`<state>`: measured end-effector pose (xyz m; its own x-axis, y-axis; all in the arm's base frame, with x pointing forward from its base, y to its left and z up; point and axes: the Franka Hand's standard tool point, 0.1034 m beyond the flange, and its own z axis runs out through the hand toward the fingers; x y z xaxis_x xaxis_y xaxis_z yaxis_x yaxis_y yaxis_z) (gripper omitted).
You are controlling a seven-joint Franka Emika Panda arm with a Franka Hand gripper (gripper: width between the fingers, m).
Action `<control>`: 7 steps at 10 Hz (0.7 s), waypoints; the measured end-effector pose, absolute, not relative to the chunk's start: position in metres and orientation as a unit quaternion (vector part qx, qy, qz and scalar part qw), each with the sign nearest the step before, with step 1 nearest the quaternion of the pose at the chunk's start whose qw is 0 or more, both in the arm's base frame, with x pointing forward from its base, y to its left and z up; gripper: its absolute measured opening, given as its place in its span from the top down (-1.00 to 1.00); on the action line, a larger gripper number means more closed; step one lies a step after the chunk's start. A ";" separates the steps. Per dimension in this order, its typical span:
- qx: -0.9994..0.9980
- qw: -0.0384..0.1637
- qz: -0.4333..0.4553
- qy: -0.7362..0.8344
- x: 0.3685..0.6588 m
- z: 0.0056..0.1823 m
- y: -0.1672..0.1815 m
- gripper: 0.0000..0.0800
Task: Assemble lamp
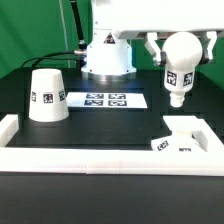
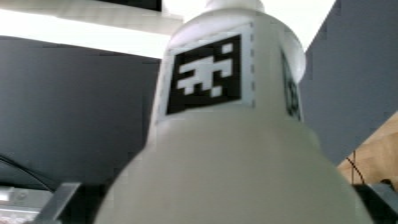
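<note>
Pinching the bulb (image 1: 177, 78) by its rounded upper end, fingers (image 1: 151, 46) closed on either side of the ball, with the gripper (image 1: 181, 48) up in the air toward the exterior view's right. Holds it clear of the surface (image 1: 110, 125), roughly upright, with the tagged neck and narrow tip pointing down below the grasp. Hangs above the base (image 1: 186, 128), well apart from it in height. In the wrist view, the bulb (image 2: 214, 150) close up, square tag facing the camera, fingertips in sight at the lower left and right edges.

Below, on the exterior view's right, the base, flat and near the front border rail (image 1: 100, 158). Far over on the exterior view's left, the shade (image 1: 47, 98), wide end down, with the marker board (image 1: 106, 99) between the two.

Probably light, stiff plastic. Smooth and likely slippery, most of all on the curved ball, where a two-sided pinch could allow a swing or a twist. Not fragile-looking, but slim at the tip, so better seated straight than forced at a tilt. Sensible to grip at the ball as now, or on the straighter neck, leaving the lower tip free for the base. Cannot tell from here whether the base has a socket.
</note>
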<state>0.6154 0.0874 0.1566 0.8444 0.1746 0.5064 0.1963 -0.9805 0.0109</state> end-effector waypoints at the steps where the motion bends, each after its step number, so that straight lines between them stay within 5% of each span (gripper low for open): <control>1: -0.957 0.014 -0.265 -0.118 0.622 0.156 0.086 -0.44; 7: -0.957 0.012 -0.259 -0.131 0.625 0.150 0.087 -0.44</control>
<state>0.6253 0.0865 0.1498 0.8314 0.2441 0.4992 0.2568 -0.9654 0.0445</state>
